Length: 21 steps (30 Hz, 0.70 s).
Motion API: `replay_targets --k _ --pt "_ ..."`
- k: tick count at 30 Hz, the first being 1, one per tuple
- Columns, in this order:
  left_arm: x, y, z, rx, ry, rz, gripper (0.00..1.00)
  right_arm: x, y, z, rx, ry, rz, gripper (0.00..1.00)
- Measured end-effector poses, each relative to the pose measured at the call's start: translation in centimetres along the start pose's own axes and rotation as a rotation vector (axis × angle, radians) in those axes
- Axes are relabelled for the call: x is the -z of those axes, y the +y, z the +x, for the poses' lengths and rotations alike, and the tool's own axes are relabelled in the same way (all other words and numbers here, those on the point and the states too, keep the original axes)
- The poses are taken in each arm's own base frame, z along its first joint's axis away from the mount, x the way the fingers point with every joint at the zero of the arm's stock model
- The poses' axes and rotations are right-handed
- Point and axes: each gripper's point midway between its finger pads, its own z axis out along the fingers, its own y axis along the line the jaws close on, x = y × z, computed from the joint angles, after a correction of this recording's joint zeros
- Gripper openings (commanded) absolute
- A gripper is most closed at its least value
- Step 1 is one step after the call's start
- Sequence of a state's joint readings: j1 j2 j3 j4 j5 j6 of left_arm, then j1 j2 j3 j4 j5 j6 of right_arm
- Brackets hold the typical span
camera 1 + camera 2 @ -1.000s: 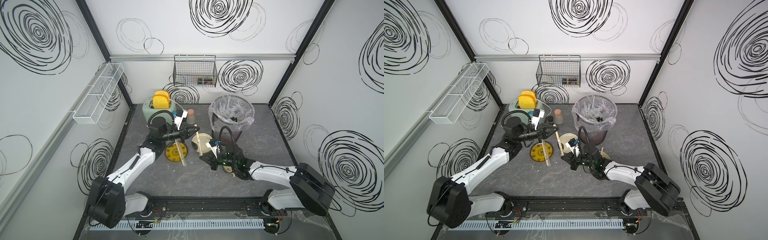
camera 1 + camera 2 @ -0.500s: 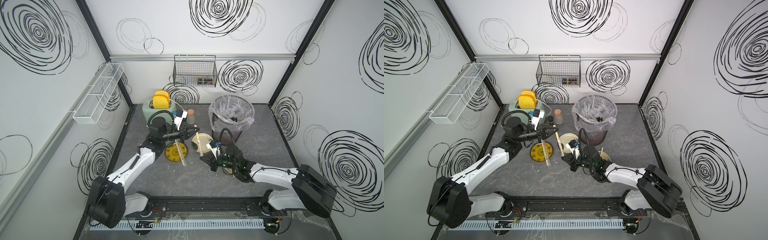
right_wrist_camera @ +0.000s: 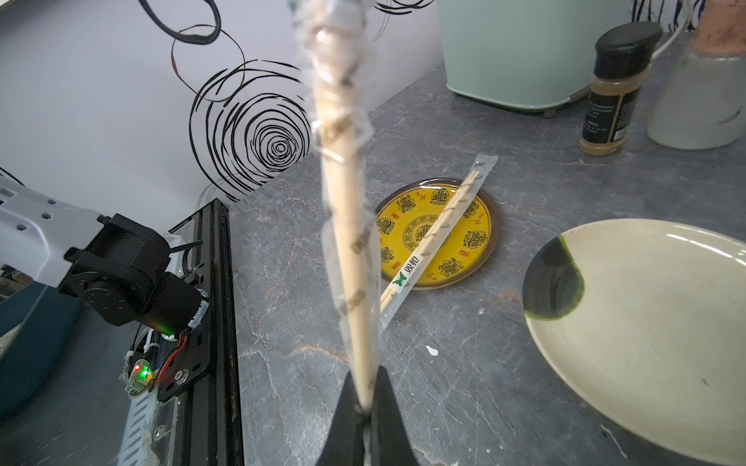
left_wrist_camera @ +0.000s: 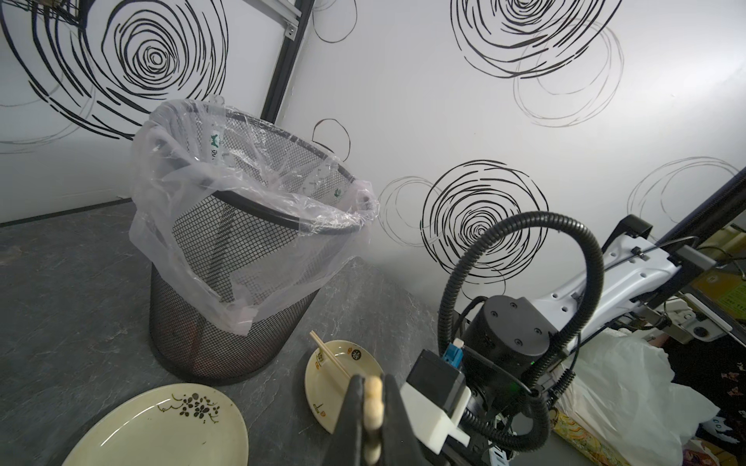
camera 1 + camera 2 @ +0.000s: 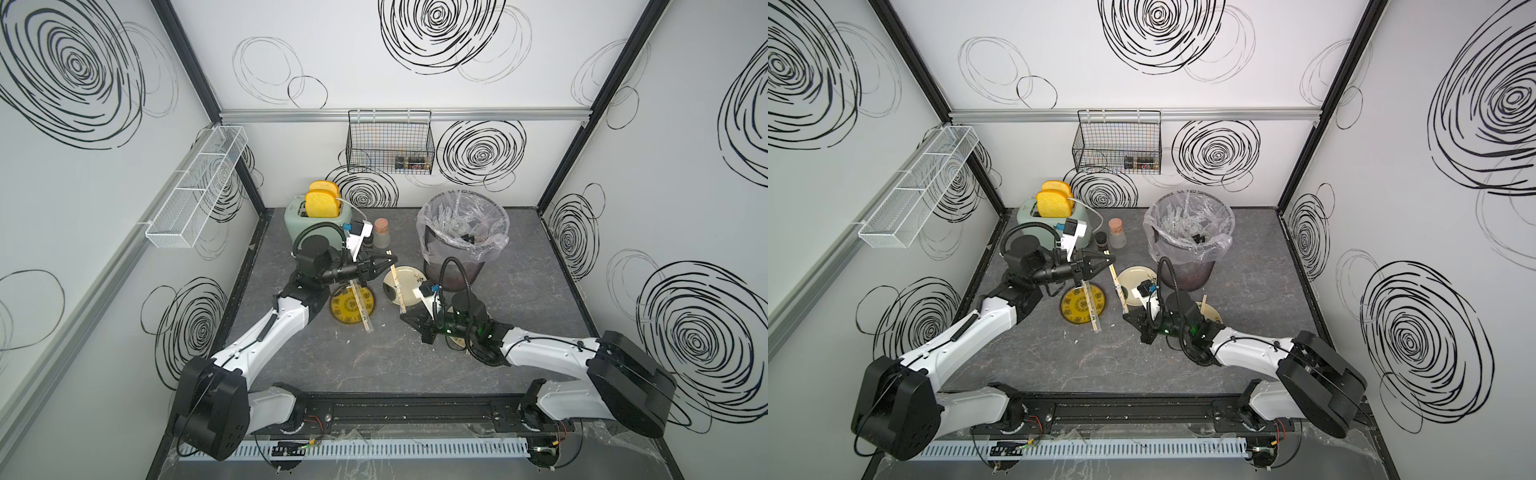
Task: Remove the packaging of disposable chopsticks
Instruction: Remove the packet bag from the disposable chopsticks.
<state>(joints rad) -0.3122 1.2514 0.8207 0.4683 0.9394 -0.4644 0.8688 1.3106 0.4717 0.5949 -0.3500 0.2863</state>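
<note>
**Mid-air strip.** One pair of disposable chopsticks [image 5: 397, 286] is suspended above the table [image 5: 519, 291] near the middle of the scene. The left gripper [image 4: 372, 407] is clamped tight on its far end and the right gripper [image 3: 365, 407] on its near end, while its clear sleeve [image 3: 343, 68] sits rumpled and bunched toward the far end. The sticks are judged light and stiff but easy to snap, and the film soft, slippery and crinkly, so one end is best held on wood and the other on loose film. A second wrapped pair [image 3: 438, 236] lies across the yellow plate [image 3: 472, 262] to the left.
</note>
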Motion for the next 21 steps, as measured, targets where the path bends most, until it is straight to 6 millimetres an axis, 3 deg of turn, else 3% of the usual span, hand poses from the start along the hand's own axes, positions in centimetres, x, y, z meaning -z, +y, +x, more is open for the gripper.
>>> replay_targets --k 18,21 --pt "1.7 1.6 -0.1 0.088 -0.055 -0.037 0.0 0.4 0.2 0.1 -0.02 0.019 0.007 0.0" --pt "1.8 1.6 -0.2 0.099 -0.062 -0.035 0.0 0.6 0.2 0.0 -0.02 0.018 0.007 0.07"
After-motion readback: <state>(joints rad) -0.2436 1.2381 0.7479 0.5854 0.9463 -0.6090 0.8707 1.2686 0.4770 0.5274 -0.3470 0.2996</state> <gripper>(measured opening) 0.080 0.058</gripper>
